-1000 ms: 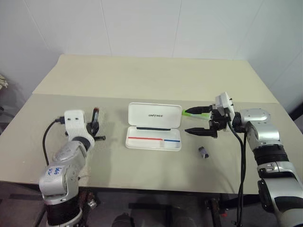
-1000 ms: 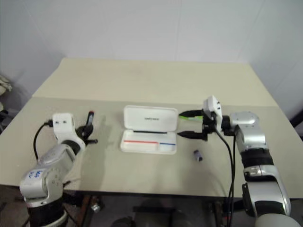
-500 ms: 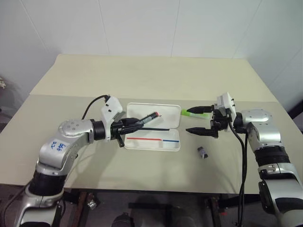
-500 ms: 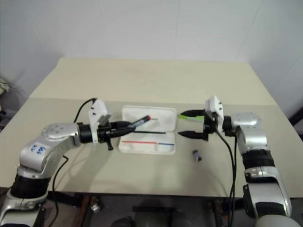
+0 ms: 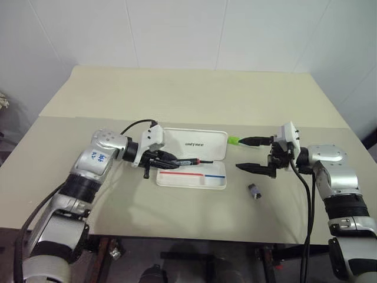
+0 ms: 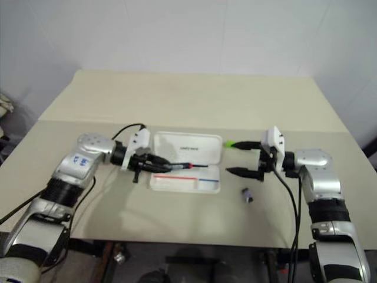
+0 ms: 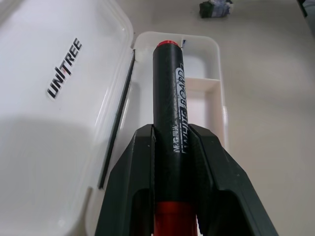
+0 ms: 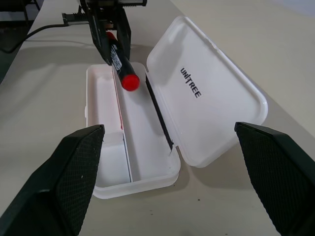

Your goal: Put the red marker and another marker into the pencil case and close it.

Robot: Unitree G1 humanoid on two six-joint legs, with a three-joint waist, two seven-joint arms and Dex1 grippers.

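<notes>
Black fingers of left gripper (image 7: 172, 147) pinching red marker (image 7: 168, 93), held lengthwise right over open case (image 8: 147, 167) tray. Tip for this step: line it up with long slot, go low before letting go so it doesn't bounce out. Right gripper (image 5: 254, 154) spread wide, empty, beside case. Green marker (image 5: 234, 140) on table just off lid corner, next up.

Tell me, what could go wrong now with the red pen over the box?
The left gripper pinches the red marker by one end, above the open pencil case. Dropped from there, it might bounce out or land on the divider. Pushed lower, the fingers could bump the case's rim and slide it. The open right gripper sits close beside the case, so the arms could crowd each other.
</notes>
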